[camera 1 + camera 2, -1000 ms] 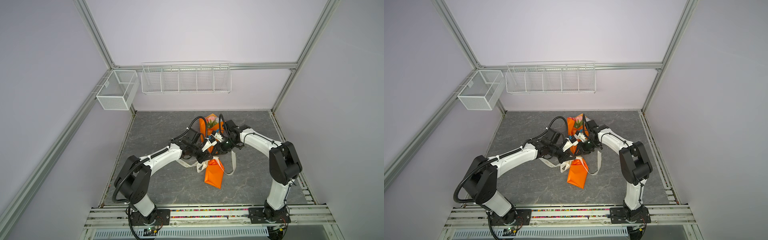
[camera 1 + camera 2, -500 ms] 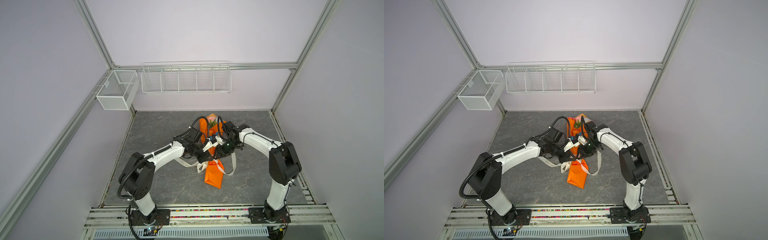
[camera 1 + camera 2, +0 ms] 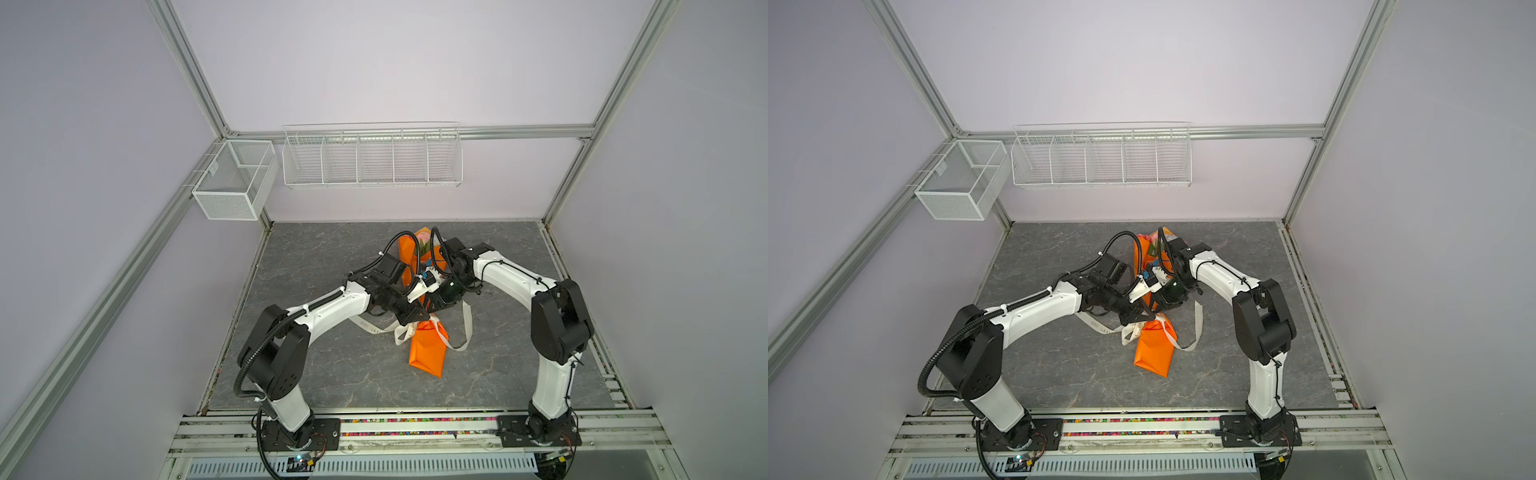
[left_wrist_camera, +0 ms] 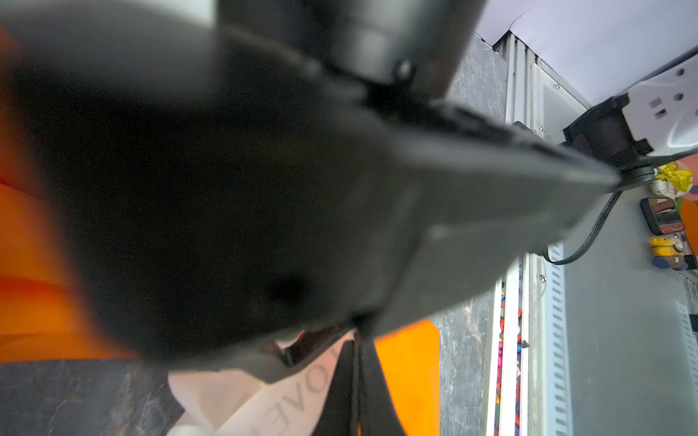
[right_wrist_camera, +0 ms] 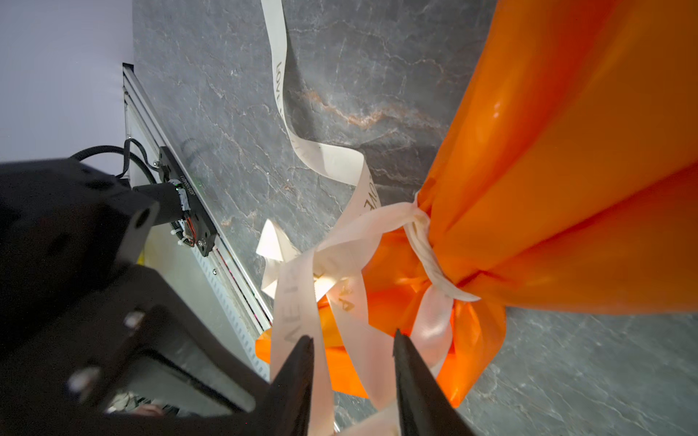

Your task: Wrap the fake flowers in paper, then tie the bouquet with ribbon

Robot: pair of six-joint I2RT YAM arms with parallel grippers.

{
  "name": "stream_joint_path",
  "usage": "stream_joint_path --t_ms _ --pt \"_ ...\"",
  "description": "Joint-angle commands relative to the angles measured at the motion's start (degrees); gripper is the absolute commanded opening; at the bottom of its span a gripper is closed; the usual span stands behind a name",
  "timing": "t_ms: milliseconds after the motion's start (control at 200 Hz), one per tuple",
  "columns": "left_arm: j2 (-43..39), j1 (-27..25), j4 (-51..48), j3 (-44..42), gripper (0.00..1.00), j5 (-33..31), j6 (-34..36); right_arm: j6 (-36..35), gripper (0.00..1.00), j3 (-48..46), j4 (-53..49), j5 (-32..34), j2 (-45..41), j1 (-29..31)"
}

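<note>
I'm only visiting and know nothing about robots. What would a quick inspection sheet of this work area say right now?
Surface: grey marbled tabletop, flat.
Job's things: orange paper bouquet lying flat; fake flowers peeking from its far end; cream printed ribbon wound round its neck, ends loose.
Clutter: nothing seen on the tabletop.
Claws: left claw shut by the ribbon, grip unclear; right claw open, ribbon strands between its jaws.
Cables: black hose along the left arm; black cable loops above the wrists.
Surroundings: mesh basket and wire rack on the walls, both look empty.
</note>
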Motion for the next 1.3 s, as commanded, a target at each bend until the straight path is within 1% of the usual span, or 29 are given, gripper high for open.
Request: stream_joint_path --t_ms 0,80,145,285,510,595,670,730,775,810,855,930,965,1040,1190,1295 --pt "-0.9 -0.4 -1.0 -1.0 0.0 1.6 1.8 -3.4 0.38 0.7 -3.5 -3.5 1.0 0.3" --pt "-1.1 -0.4 -1.1 -1.7 0.0 1.4 1.8 -3.9 0.38 -0.2 -3.9 -5.3 1.0 0.3" --pt "-1.4 -0.3 -1.0 -2.3 0.0 1.4 1.8 -4.0 0.38 -0.8 -4.2 -5.6 1.0 0.4" --pt "-2.0 -0.4 -0.7 -3.0 0.0 1.2 1.8 -3.4 0.38 -2.0 -3.4 -2.6 1.3 0.4" --pt "-2.0 -0.3 0.7 -4.3 0.0 0.1 0.9 -2.2 0.38 -1.5 -1.7 -0.8 2.1 0.5" --pt "-2.6 -0.4 1.8 -5.3 0.0 0.4 0.6 -1.9 0.37 -1.5 -1.2 -0.6 2.6 0.7" --pt "-2.9 -0.4 2.4 -5.8 0.0 0.4 0.3 -1.6 0.31 -1.5 -0.6 0.2 2.8 0.8" --pt "-3.0 -0.4 2.4 -6.0 0.0 0.2 0.3 -1.3 0.29 -1.3 -0.3 0.2 2.8 0.8" --pt "-3.0 -0.3 2.2 -5.9 0.0 0.0 0.3 -0.6 0.24 -1.2 0.1 0.8 2.6 0.8" --pt "-2.9 -0.4 2.0 -5.9 0.0 -0.1 0.3 -0.3 0.22 -1.3 0.6 0.9 2.2 0.8" --pt "-2.9 -0.4 2.0 -5.9 0.0 -0.3 0.2 -0.1 0.17 -1.3 0.9 0.9 1.6 0.8" --pt "-2.9 -0.4 1.9 -6.1 0.0 -0.7 0.3 0.9 0.12 -1.7 1.3 1.6 0.1 0.7" --pt "-2.9 -0.4 1.8 -6.2 0.0 -0.8 0.3 1.5 0.09 -1.8 3.5 1.9 -0.5 0.6" --pt "-3.0 -0.3 1.3 -6.2 0.0 -1.3 0.4 3.5 0.07 -2.8 5.7 1.6 -2.4 0.2" --pt "-2.9 -0.3 1.0 -6.4 0.0 -1.5 0.5 7.3 0.07 -4.8 9.7 2.0 -5.3 -1.0" --pt "-2.9 -0.4 0.9 -6.3 0.0 -2.2 0.3 8.6 0.09 -5.6 10.6 1.9 -6.4 -1.8"
